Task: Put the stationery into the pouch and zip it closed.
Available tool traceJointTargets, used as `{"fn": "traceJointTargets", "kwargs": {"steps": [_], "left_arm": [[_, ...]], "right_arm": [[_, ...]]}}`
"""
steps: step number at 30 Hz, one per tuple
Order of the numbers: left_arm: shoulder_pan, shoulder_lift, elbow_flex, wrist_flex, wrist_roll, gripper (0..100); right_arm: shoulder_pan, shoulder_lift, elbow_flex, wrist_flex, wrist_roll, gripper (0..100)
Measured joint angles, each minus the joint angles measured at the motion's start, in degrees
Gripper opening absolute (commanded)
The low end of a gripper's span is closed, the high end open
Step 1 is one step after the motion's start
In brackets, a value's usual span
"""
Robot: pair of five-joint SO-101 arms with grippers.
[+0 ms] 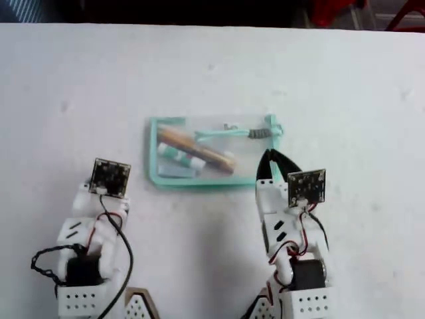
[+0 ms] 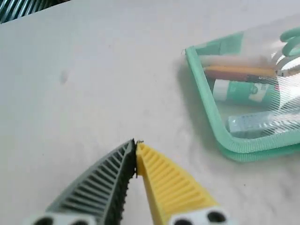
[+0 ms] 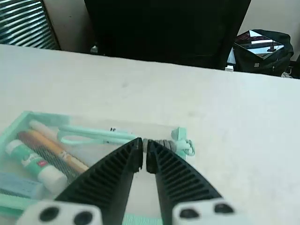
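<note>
A clear pouch with a mint-green rim [image 1: 154, 149] lies flat mid-table. Inside it are a brown pencil [image 1: 196, 147], a white and green glue stick [image 1: 180, 157] and a pale blue eraser [image 1: 176, 171]. A mint strap [image 1: 222, 133] and a grey zipper piece [image 1: 257, 133] run along its far edge. My right gripper [image 1: 268, 157], with black fingers, is shut over the pouch's near right corner; its tips [image 3: 144, 149] point at the grey zipper piece [image 3: 161, 144]. My left gripper [image 2: 136, 144], grey and yellow, is shut over bare table, left of the pouch [image 2: 220, 136].
The white table [image 1: 212, 73] stretches wide behind and beside the pouch. Dark furniture and a black bag [image 3: 262, 49] stand beyond the table's far edge. Both arm bases sit at the near edge.
</note>
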Motion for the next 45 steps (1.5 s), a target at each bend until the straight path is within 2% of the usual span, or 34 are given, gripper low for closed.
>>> {"fn": "traceJointTargets", "kwargs": {"steps": [7, 13, 16, 21, 45], "left_arm": [[0.00, 0.00, 0.09, 2.11, 0.00, 3], [0.00, 0.00, 0.09, 14.07, 0.00, 3], [0.00, 0.00, 0.09, 20.22, 0.00, 3], [0.00, -0.26, 0.09, 24.44, 0.18, 2], [0.00, -0.44, 0.09, 24.62, 0.26, 2]], "right_arm": [[-0.09, -0.09, 0.09, 12.84, 0.00, 1.8], [-0.09, -0.09, 0.09, 31.56, 0.00, 1.8], [-0.09, -0.09, 0.09, 36.22, 0.00, 1.7], [-0.09, -0.09, 0.09, 40.18, 0.00, 1.7], [-0.09, -0.09, 0.09, 41.85, 0.00, 1.7]]}}
